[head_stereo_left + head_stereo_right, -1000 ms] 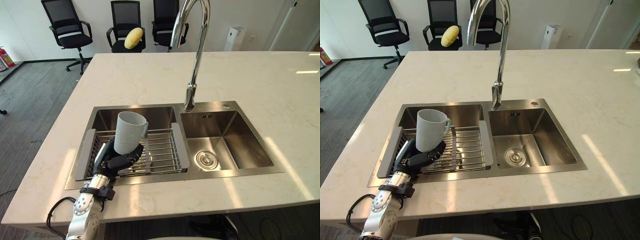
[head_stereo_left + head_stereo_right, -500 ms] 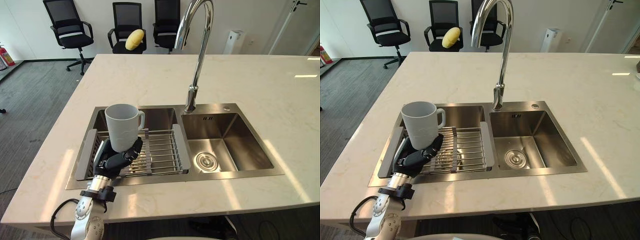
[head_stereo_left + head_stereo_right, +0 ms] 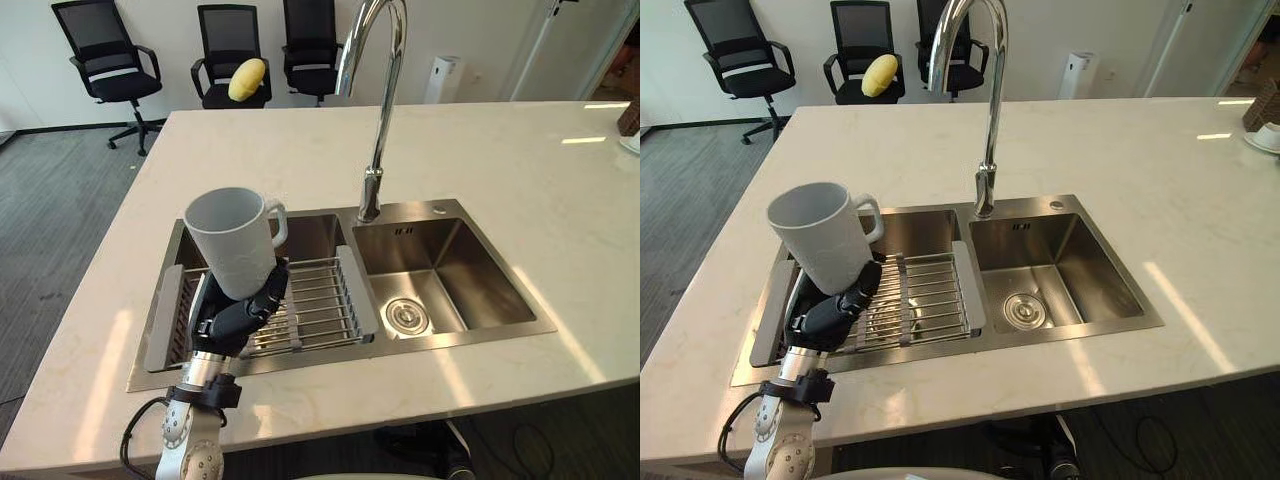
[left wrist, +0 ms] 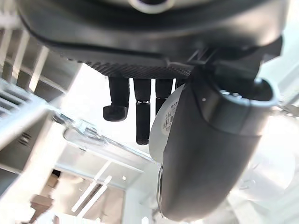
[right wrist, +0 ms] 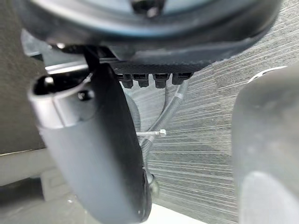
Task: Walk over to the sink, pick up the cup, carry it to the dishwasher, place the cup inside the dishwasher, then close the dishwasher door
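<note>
Cup [image 3: 232, 240] in left hand [image 3: 235, 318], above the rack [image 3: 320, 300] in the left basin of the sink [image 3: 470, 270], apparently clear of the wires. From the left wrist: fingers [image 4: 142, 116] curled round the lower wall of the cup, thumb on the opposite side; grip low, near the base. Long axis near upright, mouth up and tipped slightly toward the robot's left. Handle on the far right side, toward the faucet [image 3: 378, 120], away from the fingers. Judged: pick-up done, carry next. For the carry, keep to the left arm, the loaded one. Draw back over the near edge of the table [image 3: 330, 400] rather than rightward, to stay well apart from the faucet. Watch the tilt: low grip, tall body above, likely top-heavy. Right hand [image 5: 93, 144] low over the floor, idle; fully open.
</note>
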